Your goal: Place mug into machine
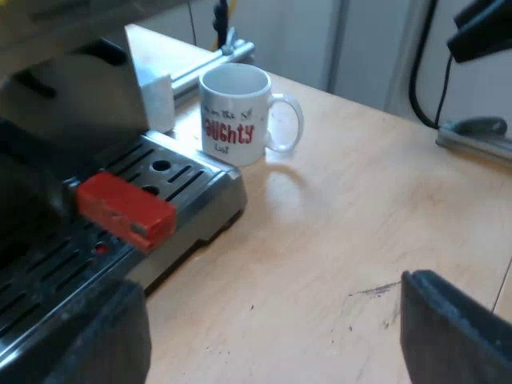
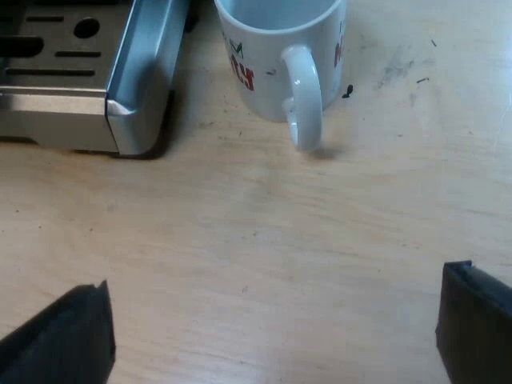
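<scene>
A white mug [image 1: 236,114] with red lettering stands upright on the wooden table beside the corner of the machine's drip tray [image 1: 196,180]. The red end of the holder's handle [image 1: 126,209] sticks out over that tray. My left gripper [image 1: 272,336] is open, well short of the mug, one finger over the tray's edge and one over bare table. In the right wrist view the mug [image 2: 280,56] has its handle [image 2: 304,100] turned toward my right gripper [image 2: 272,336], which is open and a fair way off. The tray's corner [image 2: 132,104] lies next to the mug.
The wooden table [image 1: 360,232] stretches bare between both grippers and the mug. A metal rail [image 1: 216,64] runs behind the mug, and a metal base plate [image 1: 476,136] sits farther off. Part of the other arm [image 1: 480,32] hangs above the table beyond the mug.
</scene>
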Tool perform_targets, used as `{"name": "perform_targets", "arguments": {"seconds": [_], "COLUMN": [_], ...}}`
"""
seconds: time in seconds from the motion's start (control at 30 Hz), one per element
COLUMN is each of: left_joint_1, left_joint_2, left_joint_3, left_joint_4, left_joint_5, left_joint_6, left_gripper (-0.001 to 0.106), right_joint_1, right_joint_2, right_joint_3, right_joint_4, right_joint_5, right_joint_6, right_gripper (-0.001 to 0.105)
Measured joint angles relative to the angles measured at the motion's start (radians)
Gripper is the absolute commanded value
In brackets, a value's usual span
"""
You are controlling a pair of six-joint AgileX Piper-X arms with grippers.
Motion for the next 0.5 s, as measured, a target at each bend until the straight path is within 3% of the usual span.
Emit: {"name": "perform_targets", "arguments": {"seconds": [0.27,0.5], "left_joint_1": [-0.033,-0.034], "left_joint_2": [0.007,0.008], "left_joint_3": [0.178,0.253], "left_joint_4": [-0.208,-0.255], "left_joint_5": [0.011,0.011], "left_joint_6": [0.006,0.006], "left_gripper": [0.068,0.078], "right_joint_1": [0.0,0.0], "right_joint_2": [0.0,0.001], "right_joint_3": [0.016,0.054], "right_joint_4": [-0.016,-0.081], "right_joint_5": [-0.001,-0.001], "right_joint_6": [0.0,0.0], "right_gripper": [0.082,0.082]}}
